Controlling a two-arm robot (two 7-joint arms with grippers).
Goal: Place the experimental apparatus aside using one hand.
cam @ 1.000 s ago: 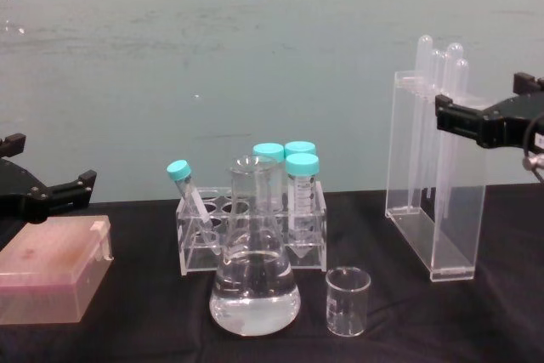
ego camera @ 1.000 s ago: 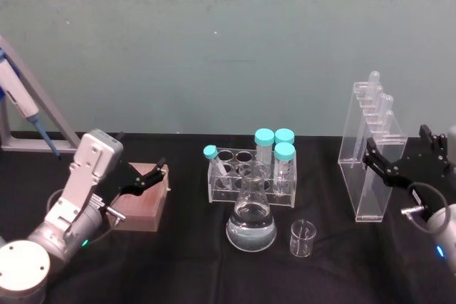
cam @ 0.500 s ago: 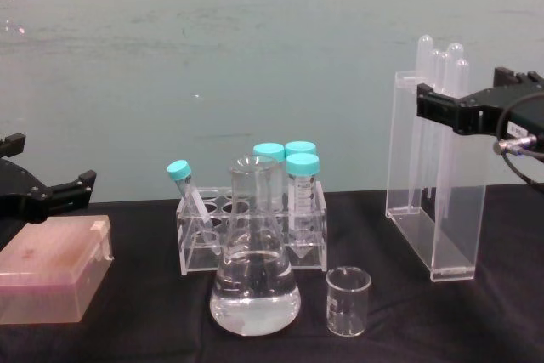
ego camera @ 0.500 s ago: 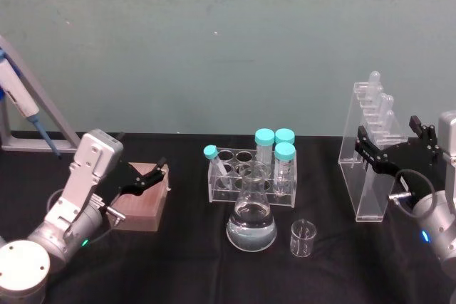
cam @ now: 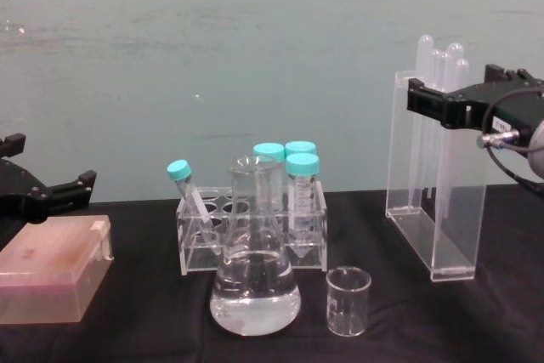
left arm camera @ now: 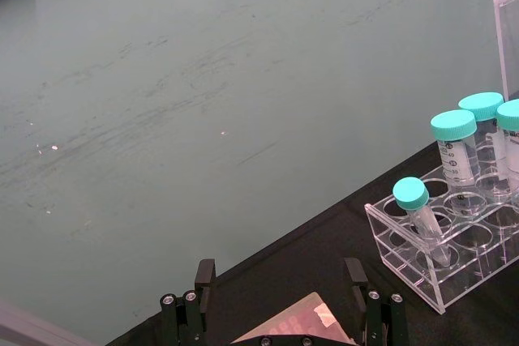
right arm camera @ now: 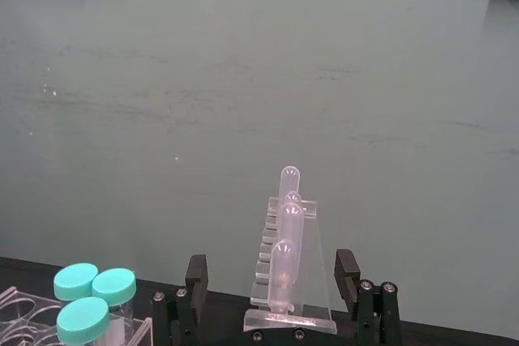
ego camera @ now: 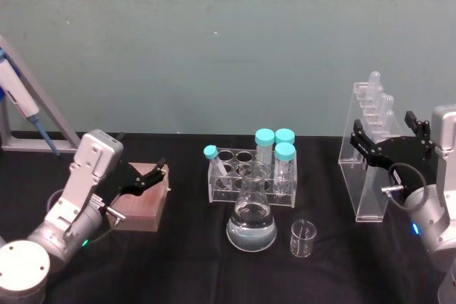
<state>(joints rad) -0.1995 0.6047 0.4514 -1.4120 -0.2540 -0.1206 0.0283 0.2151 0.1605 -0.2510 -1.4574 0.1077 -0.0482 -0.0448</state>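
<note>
Where the black table runs out to our right, the stand sits upright on the cloth with its tubes poking above the top. It is well apart from the rest of the glassware. Our right gripper is at the stand's upper part, jaws spread wide, one finger on each side of it. We cannot tell whether either finger touches the acrylic.

At mid-table is the rack with its blue-capped tubes, three upright at its right end and one leaning at its left. On our left lies the brown box, and our left gripper hovers over it with its jaws wide apart and nothing between them.

The flask, partly filled with clear liquid, stands just in front of the rack. The beaker is just to its right, not touching.
</note>
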